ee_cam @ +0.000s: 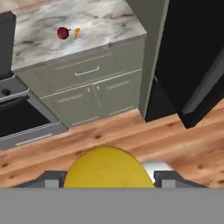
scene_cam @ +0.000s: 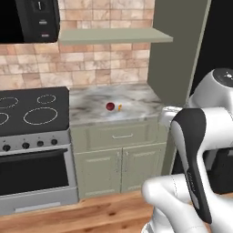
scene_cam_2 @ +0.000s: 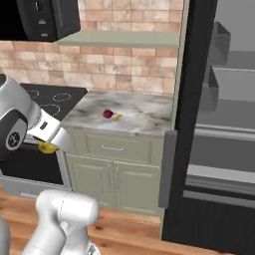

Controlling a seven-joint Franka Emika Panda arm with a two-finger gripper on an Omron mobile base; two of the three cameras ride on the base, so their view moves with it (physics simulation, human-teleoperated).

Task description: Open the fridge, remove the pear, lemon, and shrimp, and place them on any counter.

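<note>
Lemon (ee_cam: 108, 167) first: we see one bright-yellow, smooth, rounded fruit sitting between the two dark finger tips of the gripper (ee_cam: 109, 177), large and close in the hand view. In the right base view a sliver of the same yellow shows under the white wrist, out in front of the stove (scene_cam_2: 35, 164). The fingers stand wide on either side of it, so we read the hand as grasping the lemon, held well away from the counter (scene_cam: 136, 98) and above the wooden floor (ee_cam: 175, 144).

On the counter we count one pear (scene_cam: 110, 106), a small dark-red round fruit, and one shrimp (scene_cam: 120, 107), a tiny thin orange piece. The shrimp lies just beside the pear, on the side nearer the fridge (scene_cam_2: 199, 124); whether the two touch we cannot tell. Both rest near the middle of the marble top, between the stove and the fridge.

The fridge is tall and black, and stands just beside the counter past a pale green side panel. In the right base view one door is swung open edge-on toward us, with a grey interior and grey shelves showing behind it. One grey bar handle (scene_cam_2: 166, 169) shows on that door.

Below the counter we count one drawer and two pale green cabinet doors (scene_cam: 119, 166).
</note>
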